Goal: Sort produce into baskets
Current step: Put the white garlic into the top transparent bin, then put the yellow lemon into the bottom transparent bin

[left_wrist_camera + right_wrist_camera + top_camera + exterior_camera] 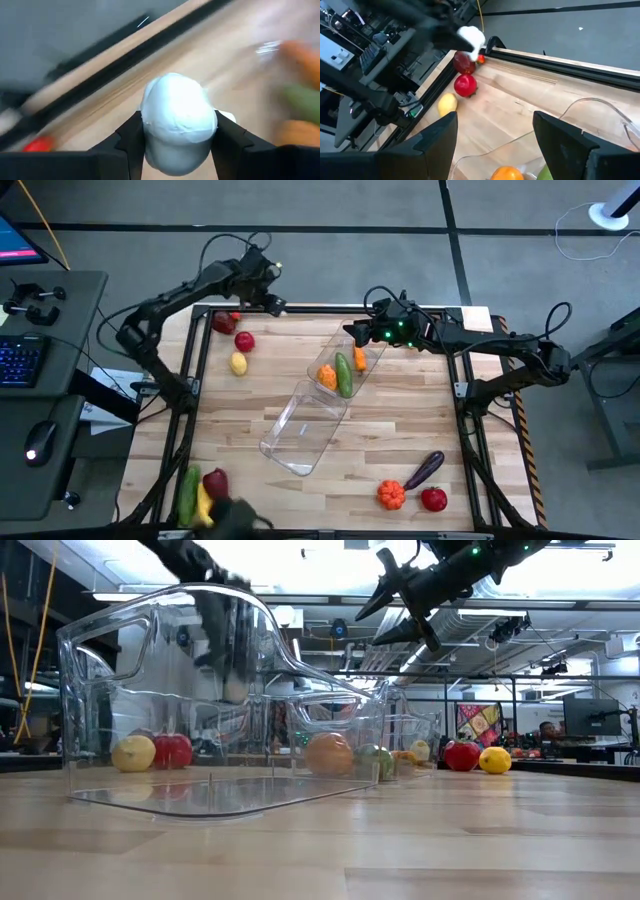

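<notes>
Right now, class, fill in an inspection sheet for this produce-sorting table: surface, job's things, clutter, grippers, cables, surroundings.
Surface: wooden table, black frame.
Job's things: two clear baskets, far basket holding orange pieces and a cucumber, near basket without produce; loose produce in all four corners, including an eggplant.
Clutter: nothing seen.
Grippers: left gripper at the far left corner, jaws shut on white garlic; right gripper open above the far basket.
Cables: loops along both arms.
Surroundings: keyboard and mouse on a side desk.
</notes>
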`<move>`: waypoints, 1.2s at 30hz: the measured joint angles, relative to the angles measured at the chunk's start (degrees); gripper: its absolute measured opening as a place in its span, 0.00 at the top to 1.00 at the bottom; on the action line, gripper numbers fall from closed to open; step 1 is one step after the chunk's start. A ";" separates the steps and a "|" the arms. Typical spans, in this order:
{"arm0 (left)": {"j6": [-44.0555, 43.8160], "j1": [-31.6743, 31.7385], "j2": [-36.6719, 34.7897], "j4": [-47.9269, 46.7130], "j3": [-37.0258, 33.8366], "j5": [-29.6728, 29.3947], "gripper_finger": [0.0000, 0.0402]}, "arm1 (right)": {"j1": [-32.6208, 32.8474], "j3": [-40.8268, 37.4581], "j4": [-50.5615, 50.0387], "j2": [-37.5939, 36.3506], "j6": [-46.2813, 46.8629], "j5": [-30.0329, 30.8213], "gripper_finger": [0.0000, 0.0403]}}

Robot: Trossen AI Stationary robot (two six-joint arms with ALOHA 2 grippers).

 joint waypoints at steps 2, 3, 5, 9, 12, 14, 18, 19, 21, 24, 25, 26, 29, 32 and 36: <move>0.97 -4.71 -2.00 2.88 0.05 0.65 0.63 | -0.73 0.00 0.00 0.00 -0.02 0.01 0.37; 1.62 -7.24 -2.46 4.29 0.05 0.66 0.63 | -1.22 0.00 0.00 -0.09 0.00 0.02 0.37; 2.65 -12.39 -2.58 7.35 0.05 0.72 0.63 | -2.15 -0.02 0.01 -0.59 0.00 0.01 0.37; 2.76 -21.84 -0.62 16.20 0.05 -0.07 0.60 | -4.20 -0.02 0.41 -2.87 -0.47 -0.03 0.37; 3.68 -27.11 2.23 23.95 0.05 -1.96 0.55 | -5.75 -0.02 0.42 -4.85 -1.55 -0.22 0.37; 3.78 -29.48 3.94 28.69 0.05 -3.22 0.51 | -6.59 -0.02 0.44 -6.07 -1.87 -0.43 0.37; 2.73 -31.37 6.33 32.30 0.05 -3.34 0.43 | -7.81 -0.02 -0.09 -8.08 -1.92 -0.50 0.37; 2.21 -31.37 6.61 32.47 0.05 -3.34 0.41 | -8.01 -0.02 -0.23 -8.47 -1.93 -0.53 0.37; 1.64 -31.29 6.64 32.46 0.05 -3.36 0.37 | -8.35 -0.02 -1.03 -9.07 -1.97 -0.55 0.37; 1.32 -30.56 6.15 32.70 0.05 -3.39 0.31 | -8.39 -0.02 -1.53 -9.51 -2.55 -0.53 0.37; 0.83 -30.24 6.05 32.60 0.05 -3.37 0.30 | -8.37 -0.02 -1.42 -9.51 -2.97 -0.52 0.37; 0.39 -30.01 5.95 32.87 0.05 -3.34 0.29 | -8.37 -0.02 -1.52 -9.51 -3.02 -0.53 0.37; -0.92 -29.03 4.99 32.58 0.05 -2.57 0.26 | -8.37 -0.02 -1.57 -9.49 -3.02 -0.55 0.37; -0.86 -28.06 3.66 29.99 0.11 -2.75 0.25 | -8.37 -0.02 -1.95 -9.49 -3.02 -0.54 0.37; 0.61 -25.14 -0.43 20.04 0.09 -8.78 0.25 | -8.37 -0.02 -2.35 -9.49 -3.00 -0.52 0.37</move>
